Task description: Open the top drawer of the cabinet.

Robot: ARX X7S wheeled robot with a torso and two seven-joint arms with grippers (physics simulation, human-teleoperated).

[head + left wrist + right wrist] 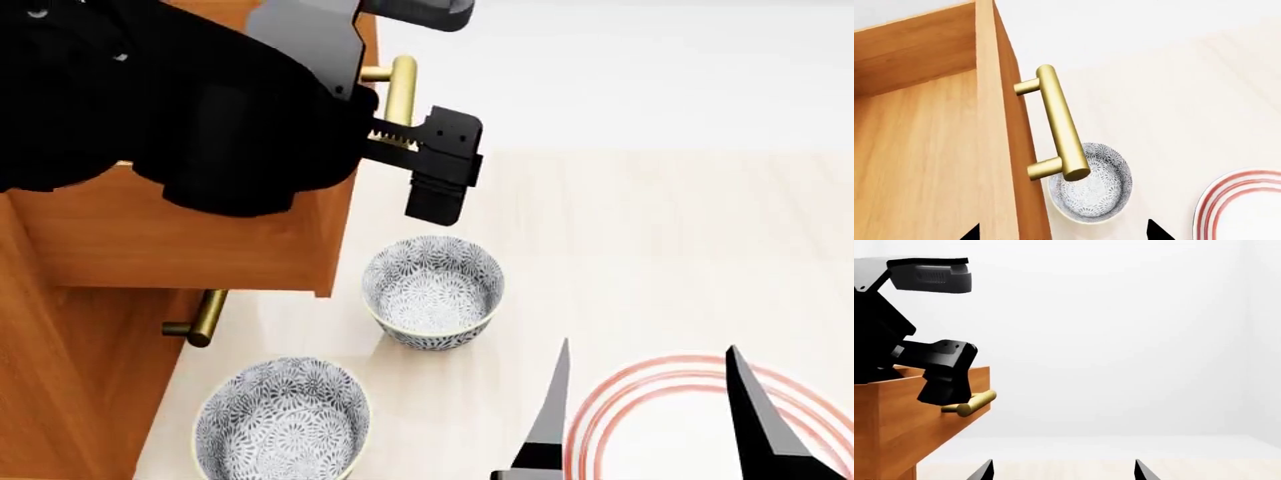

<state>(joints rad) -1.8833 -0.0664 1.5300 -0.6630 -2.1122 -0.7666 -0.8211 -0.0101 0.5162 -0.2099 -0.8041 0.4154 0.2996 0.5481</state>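
Note:
The top drawer [200,240] of the orange-brown cabinet [67,380] stands pulled out, and its wooden inside [921,150] shows in the left wrist view. Its brass bar handle [1061,125] sticks out from the flat front and also shows in the head view [400,85] and the right wrist view [971,402]. My left gripper [1064,232] is open and empty, with its fingertips astride the drawer front and apart from the handle. In the head view the left gripper [387,150] hangs over the handle. My right gripper [647,350] is open and empty, away from the cabinet.
A lower drawer's brass handle [200,318] shows under the open drawer. Two patterned bowls [434,290] [280,420] stand on the pale floor by the cabinet; one shows below the handle [1094,190]. A red-ringed plate [681,420] lies under my right gripper.

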